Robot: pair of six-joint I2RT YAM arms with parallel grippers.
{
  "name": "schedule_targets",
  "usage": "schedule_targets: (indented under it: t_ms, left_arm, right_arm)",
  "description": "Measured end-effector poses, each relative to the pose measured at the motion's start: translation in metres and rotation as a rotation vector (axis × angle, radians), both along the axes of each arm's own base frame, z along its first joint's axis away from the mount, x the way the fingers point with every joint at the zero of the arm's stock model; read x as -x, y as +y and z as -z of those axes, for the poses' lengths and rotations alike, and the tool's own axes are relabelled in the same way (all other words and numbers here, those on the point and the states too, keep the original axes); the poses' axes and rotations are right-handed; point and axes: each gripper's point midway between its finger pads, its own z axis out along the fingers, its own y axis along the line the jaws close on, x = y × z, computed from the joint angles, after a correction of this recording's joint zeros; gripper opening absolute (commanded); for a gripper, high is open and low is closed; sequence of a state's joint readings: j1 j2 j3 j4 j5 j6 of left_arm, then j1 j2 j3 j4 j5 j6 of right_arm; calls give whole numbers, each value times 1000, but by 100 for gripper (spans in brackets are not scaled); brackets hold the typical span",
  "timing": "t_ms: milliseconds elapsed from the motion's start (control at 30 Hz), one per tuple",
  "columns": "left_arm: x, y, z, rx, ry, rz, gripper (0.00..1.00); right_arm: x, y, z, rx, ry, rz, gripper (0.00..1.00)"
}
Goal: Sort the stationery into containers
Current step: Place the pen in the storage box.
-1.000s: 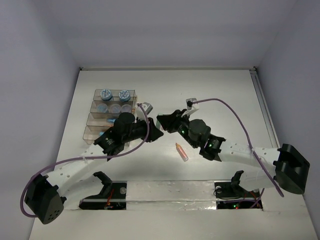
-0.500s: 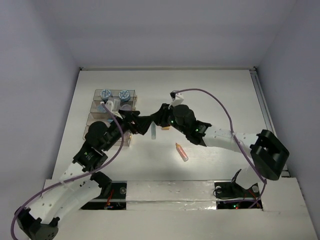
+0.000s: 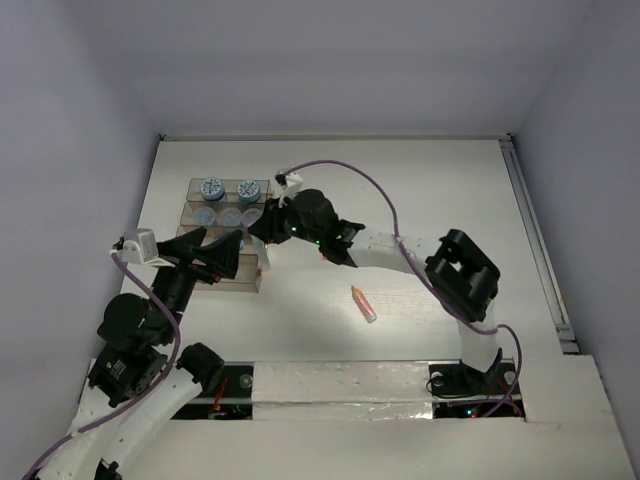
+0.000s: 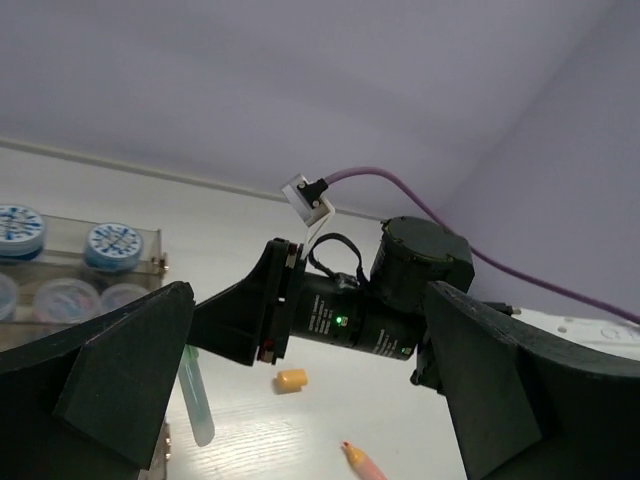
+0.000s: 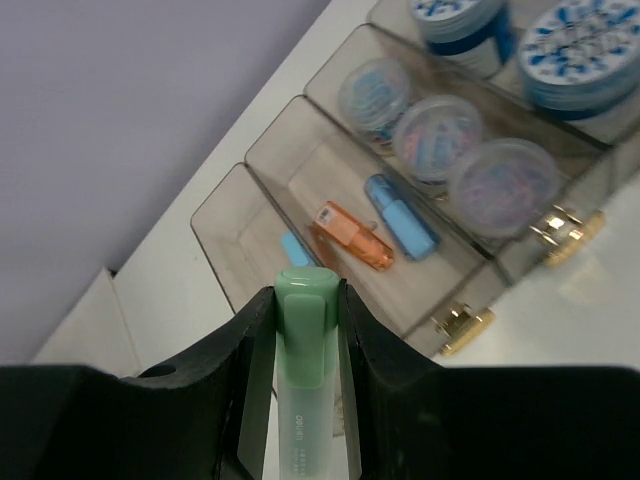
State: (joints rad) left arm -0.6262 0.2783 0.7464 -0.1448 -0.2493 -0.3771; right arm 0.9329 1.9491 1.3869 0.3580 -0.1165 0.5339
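From above, the left gripper (image 3: 222, 258) hangs over the near left part of the containers (image 5: 300, 165). Its jaws are spread wide and there is nothing between them. The containers are four stepped, brown-tinted clear trays on the left side of the table (image 3: 430, 180). In the right wrist view the lowest tray is furthest left, and it shows only the end of a blue item (image 5: 295, 250) that is mostly hidden behind the fingers. The next tray holds an orange marker (image 5: 352, 235) and a blue marker (image 5: 400, 215) lying side by side. The tray after that holds three clear-lidded jars (image 5: 435, 135) in a row, with colourful bits showing inside them. The top tray, furthest right, holds two blue-topped jars (image 5: 590, 55) with patterned lids. Two brass-coloured latches (image 5: 460, 325) sit on the tray ends. The right gripper (image 5: 303, 300) is clamped on a green marker (image 5: 305, 340) at the right end of the lower trays, with the cap towards the trays. Further right, a pink pen (image 3: 364, 303) lies loose on the table, well apart from the trays.
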Motion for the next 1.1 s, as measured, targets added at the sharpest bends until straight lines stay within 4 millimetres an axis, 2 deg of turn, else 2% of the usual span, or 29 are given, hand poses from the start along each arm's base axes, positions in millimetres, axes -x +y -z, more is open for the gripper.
schedule_targets:
  t_ms: [100, 267, 467, 633, 700, 733, 800, 833, 933, 1100]
  left_arm:
    - [4, 18, 1, 8, -9, -68, 99]
    - [10, 35, 5, 21, -18, -132, 99]
    - [9, 40, 8, 12, -10, -155, 99]
    - [9, 40, 9, 7, -7, -156, 99]
    - [9, 40, 9, 6, -6, -157, 99]
    - [9, 40, 9, 5, -5, -158, 99]
    - [9, 41, 9, 6, -5, -158, 99]
    - [9, 41, 9, 5, -5, -159, 99]
    - [9, 41, 9, 3, -6, -160, 99]
    - [8, 43, 9, 2, -6, -174, 99]
  right_arm:
    - [8, 29, 9, 33, -50, -86, 0]
    - [19, 58, 11, 84, -156, -206, 0]
    - [21, 83, 12, 108, -264, -324, 0]
    - [27, 97, 34, 150, -295, -413, 0]
    - [32, 102, 46, 169, -292, -445, 8]
    - [34, 104, 51, 177, -289, -458, 21]
    - [40, 106, 59, 190, -280, -481, 39]
    - [44, 106, 62, 195, -274, -491, 52]
    - [47, 107, 61, 190, -272, -501, 70]
    - [51, 106, 45, 161, -280, -491, 80]
